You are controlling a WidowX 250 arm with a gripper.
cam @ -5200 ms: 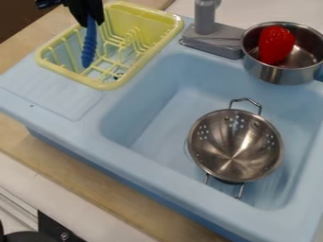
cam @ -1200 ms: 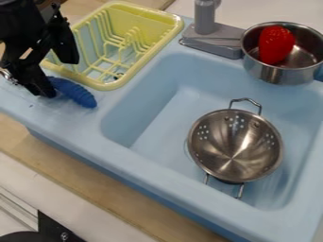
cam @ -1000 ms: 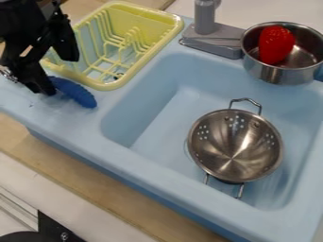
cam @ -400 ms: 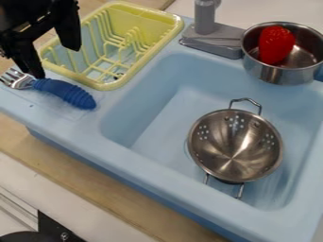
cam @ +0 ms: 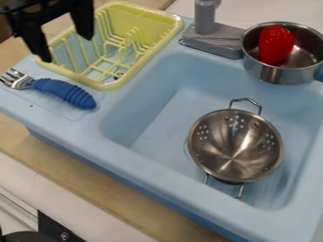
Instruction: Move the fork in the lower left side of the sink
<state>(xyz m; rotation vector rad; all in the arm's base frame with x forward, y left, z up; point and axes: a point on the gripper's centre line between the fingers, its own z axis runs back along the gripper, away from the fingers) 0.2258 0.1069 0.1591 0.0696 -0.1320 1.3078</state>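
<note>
My gripper [cam: 68, 48] hangs at the upper left, open, over the left part of the yellow dish rack and above the fork. The fork [cam: 62, 92] lies flat on the left ledge of the light blue sink [cam: 154, 124], beside the basin and in front of the rack. Its thick blue ribbed handle points right towards the basin, and its metal tines point to the left edge of the view. Nothing is between the gripper's fingers.
The yellow dish rack [cam: 112, 85] stands behind the fork. A metal colander [cam: 234, 145] sits in the basin. Behind the basin is the grey faucet [cam: 214, 38], and at the back right a steel pot [cam: 277, 74] holds a red strawberry [cam: 276, 45].
The fork, earlier hanging from the gripper over the rack, now lies on the left ledge. The gripper has let go of it, opened, and moved up and away towards the rack.
</note>
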